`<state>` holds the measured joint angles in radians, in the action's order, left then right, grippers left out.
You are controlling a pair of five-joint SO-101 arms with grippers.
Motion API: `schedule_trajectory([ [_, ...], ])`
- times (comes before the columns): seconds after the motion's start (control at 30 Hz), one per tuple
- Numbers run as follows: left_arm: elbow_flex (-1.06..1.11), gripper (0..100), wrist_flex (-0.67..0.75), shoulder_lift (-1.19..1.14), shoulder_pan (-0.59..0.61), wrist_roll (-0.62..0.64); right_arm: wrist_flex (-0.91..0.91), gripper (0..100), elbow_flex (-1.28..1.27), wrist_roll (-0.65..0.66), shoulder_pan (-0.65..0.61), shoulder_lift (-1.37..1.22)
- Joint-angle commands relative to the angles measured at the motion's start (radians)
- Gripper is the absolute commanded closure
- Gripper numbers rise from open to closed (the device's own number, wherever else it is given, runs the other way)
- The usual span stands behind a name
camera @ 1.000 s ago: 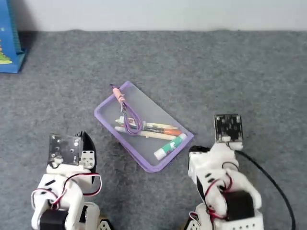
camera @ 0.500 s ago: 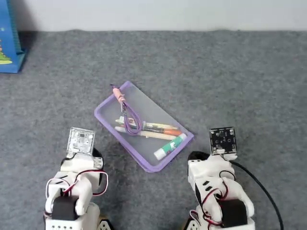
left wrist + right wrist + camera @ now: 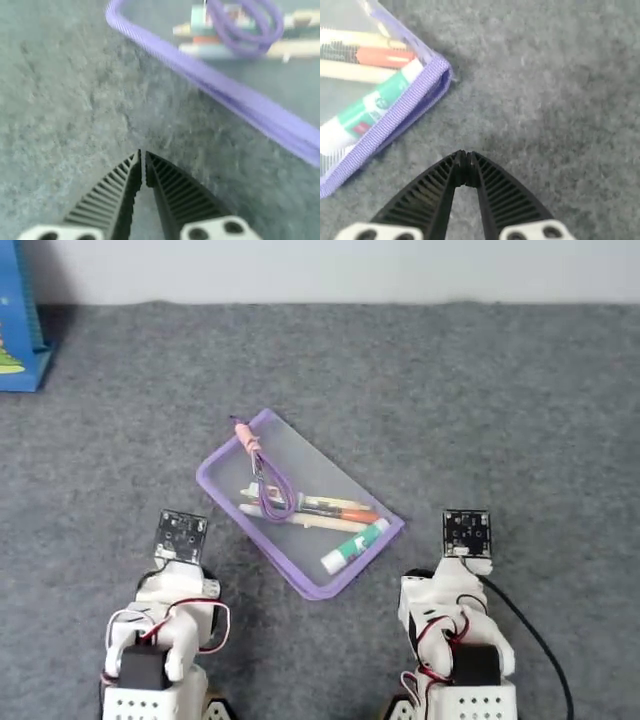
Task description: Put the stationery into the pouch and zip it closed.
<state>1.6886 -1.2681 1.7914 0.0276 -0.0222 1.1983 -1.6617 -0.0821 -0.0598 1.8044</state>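
A clear pouch (image 3: 298,505) with purple edging lies at an angle in the middle of the grey carpet. Inside it are pens and a green-and-white glue stick (image 3: 354,546); a purple cord (image 3: 272,490) loops from its pink zip pull (image 3: 245,439). The pouch's purple edge (image 3: 215,87) runs beyond my left gripper (image 3: 141,156), which is shut and empty over the carpet. My right gripper (image 3: 465,157) is shut too, near the pouch's corner (image 3: 437,75) where the glue stick (image 3: 365,110) lies. Both arms (image 3: 175,585) (image 3: 455,595) sit drawn back at the near edge, either side of the pouch.
A blue box (image 3: 20,315) stands at the far left by the white wall. Bare grey carpet (image 3: 480,400) stretches around the pouch. A black cable (image 3: 535,635) trails from the right arm.
Both arms have pulled back toward the near edge and settled lower. The left arm's wrist swung right, closer to the pouch's side. The pouch has not moved.
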Motion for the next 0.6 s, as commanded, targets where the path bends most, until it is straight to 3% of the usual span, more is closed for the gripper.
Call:
schedule_trajectory([
  [0.0,-0.007,99,0.038,-0.005,0.005,-0.009,0.005,99.0,-0.021,0.011,0.012,0.008],
  [0.57,-0.007,99,0.038,-0.005,0.005,-0.009,0.107,98.9,-0.021,0.006,0.246,0.008],
])
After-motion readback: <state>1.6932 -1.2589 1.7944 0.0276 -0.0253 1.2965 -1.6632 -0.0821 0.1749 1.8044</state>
